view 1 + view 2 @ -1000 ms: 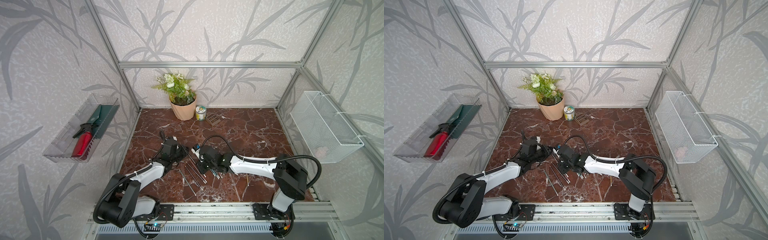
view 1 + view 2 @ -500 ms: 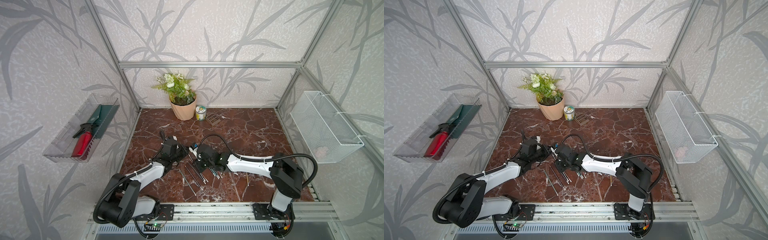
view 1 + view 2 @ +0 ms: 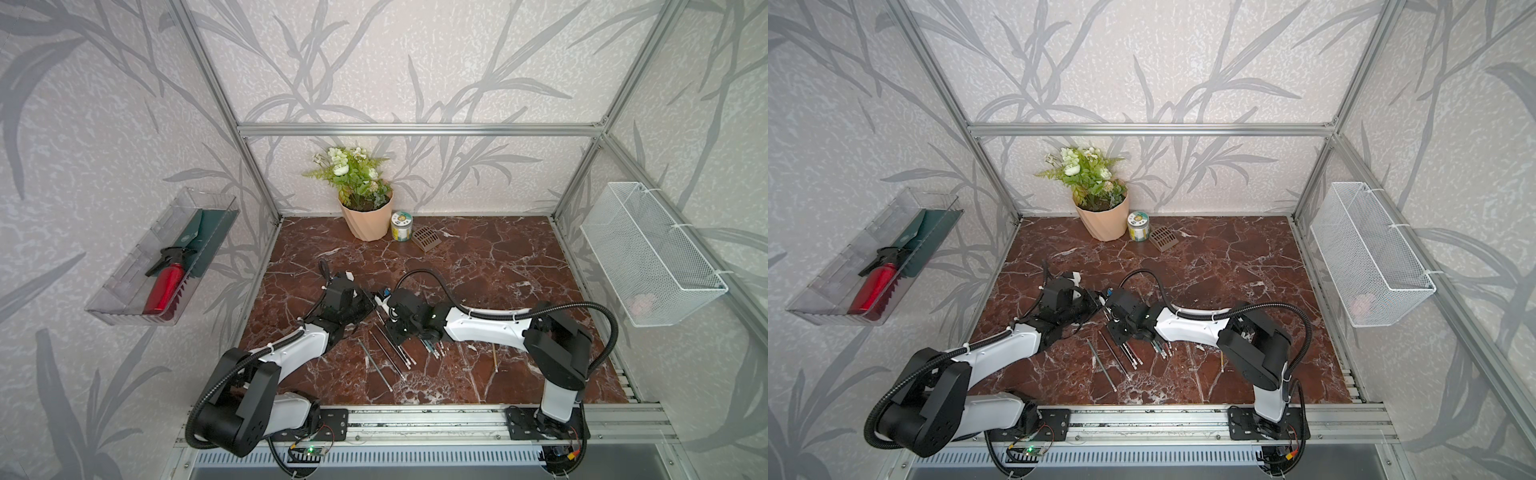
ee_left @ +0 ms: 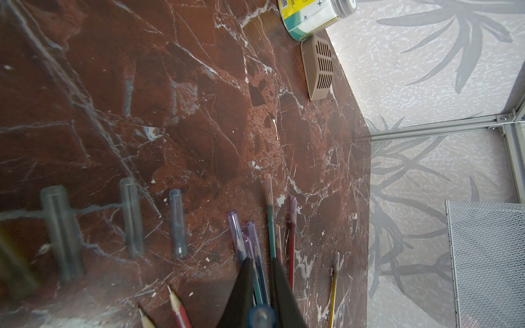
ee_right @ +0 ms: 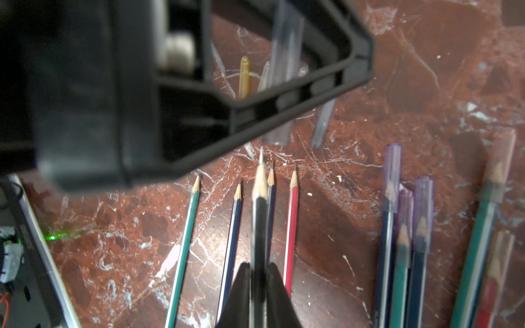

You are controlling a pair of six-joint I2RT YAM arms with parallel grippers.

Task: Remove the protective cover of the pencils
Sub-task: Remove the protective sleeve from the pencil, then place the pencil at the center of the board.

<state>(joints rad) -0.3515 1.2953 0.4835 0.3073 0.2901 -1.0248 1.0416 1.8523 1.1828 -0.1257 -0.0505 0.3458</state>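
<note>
In both top views, we saw the two arms meet low over the table [image 3: 478, 266], with the left gripper [image 3: 370, 303] and right gripper [image 3: 384, 318] almost tip to tip. Bare pencils [image 3: 386, 353] lay on the rail side of them, with capped pencils [image 3: 432, 347] just beside.

From the left wrist, the left gripper [image 4: 262, 259] was pinched on a blue cap [image 4: 261, 315] — blurred, seen end-on. Four loose caps [image 4: 178, 224] lay apart on the table, and capped pencils lay past the fingertips.

From the right wrist, the right gripper [image 5: 259, 265] was clamped on a dark pencil [image 5: 259, 215] — its sharpened tip bare, pointing toward the left gripper. Four bare pencils lay on the table beneath, with capped pencils off to one side.
</note>
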